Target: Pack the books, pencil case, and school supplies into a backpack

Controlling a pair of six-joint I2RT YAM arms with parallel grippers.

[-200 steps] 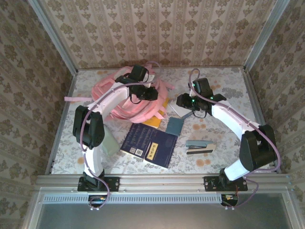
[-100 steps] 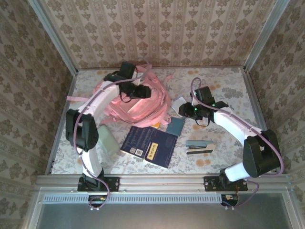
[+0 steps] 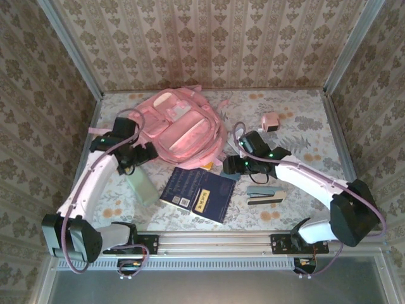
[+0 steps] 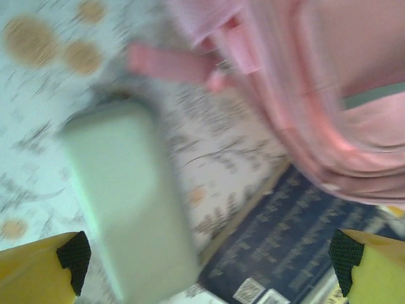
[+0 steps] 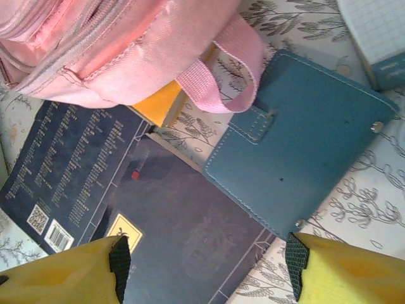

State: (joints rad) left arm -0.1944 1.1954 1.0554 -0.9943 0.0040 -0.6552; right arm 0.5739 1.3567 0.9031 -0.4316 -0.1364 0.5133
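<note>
Hovering lower left: left gripper, jaws spread, empty, over pencil case. Backpack upper ctr, navy books below it. Right gripper spread, empty, over teal pad. Likely next: grasp pencil case; centre jaws across its narrow width before closing.

Backpack behind books; pencil case left of books, stapler right.

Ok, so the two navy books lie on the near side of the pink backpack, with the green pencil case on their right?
No. The pencil case lies on their left, as the top external view shows. The navy books do lie on the near side of the backpack.
</note>
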